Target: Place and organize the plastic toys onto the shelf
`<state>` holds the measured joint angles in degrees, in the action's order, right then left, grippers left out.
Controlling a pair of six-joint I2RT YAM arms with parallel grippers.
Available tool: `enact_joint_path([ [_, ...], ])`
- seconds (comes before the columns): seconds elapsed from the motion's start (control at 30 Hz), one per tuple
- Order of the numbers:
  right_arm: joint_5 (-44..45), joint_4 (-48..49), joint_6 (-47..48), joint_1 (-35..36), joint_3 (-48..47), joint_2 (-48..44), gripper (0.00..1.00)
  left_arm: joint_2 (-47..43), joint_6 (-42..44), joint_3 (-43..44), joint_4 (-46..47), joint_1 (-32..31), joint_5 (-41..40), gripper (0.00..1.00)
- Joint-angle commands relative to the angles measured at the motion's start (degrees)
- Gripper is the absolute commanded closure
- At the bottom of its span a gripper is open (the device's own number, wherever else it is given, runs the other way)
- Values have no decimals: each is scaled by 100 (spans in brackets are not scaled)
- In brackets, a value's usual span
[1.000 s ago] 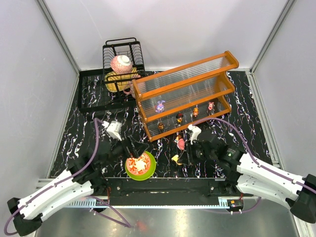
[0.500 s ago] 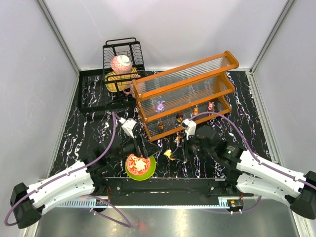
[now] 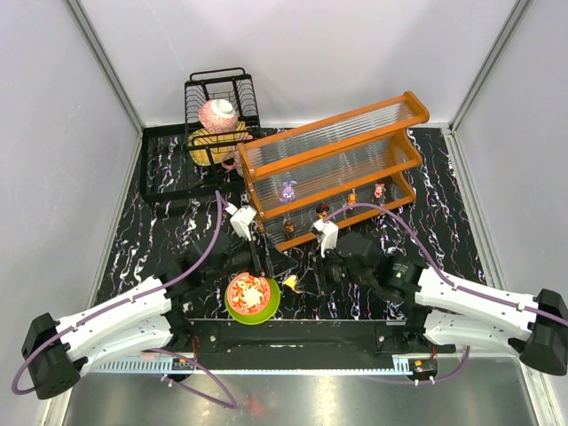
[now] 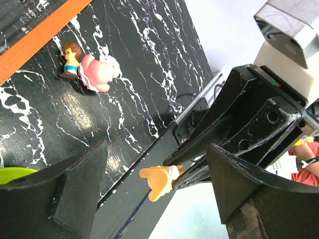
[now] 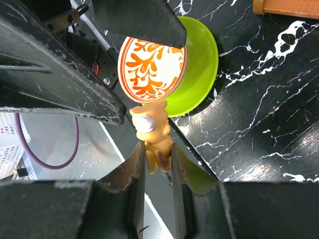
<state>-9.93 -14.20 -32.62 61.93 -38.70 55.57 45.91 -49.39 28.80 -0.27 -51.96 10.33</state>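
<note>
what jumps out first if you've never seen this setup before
The large two-tier shelf with an orange frame and clear ribbed panels dominates the middle of the overhead view, with tiny plastic figurines standing in a row inside it. In front of it, the right gripper pinches a small yellow-orange plastic figurine, flanked by the fingers of the open left gripper, right beside a green-rimmed bowl with an orange pattern.

**Bright, even light; soft foregrounds**

The overhead view is evenly lit and sharp, with faint shadows beneath the shelf [image 3: 337, 142]; glare whitens the metal strip [image 3: 293, 390] along the bottom; the left wrist view shows sheen on the glossy desk [image 4: 124, 74] and blurred near jaws; the right wrist view keeps the yellow toy [image 5: 153, 134] crisp.
</note>
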Motion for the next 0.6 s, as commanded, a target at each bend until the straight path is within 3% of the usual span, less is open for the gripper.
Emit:
enact_joint_path([
  [0.0,299,339,45,56,-261,-187,100,-38,-10,179,80,-51,57,19],
  [0.57,422,435,291,47,-428,-11,100,85,-71,100,141,-121,242,21],
])
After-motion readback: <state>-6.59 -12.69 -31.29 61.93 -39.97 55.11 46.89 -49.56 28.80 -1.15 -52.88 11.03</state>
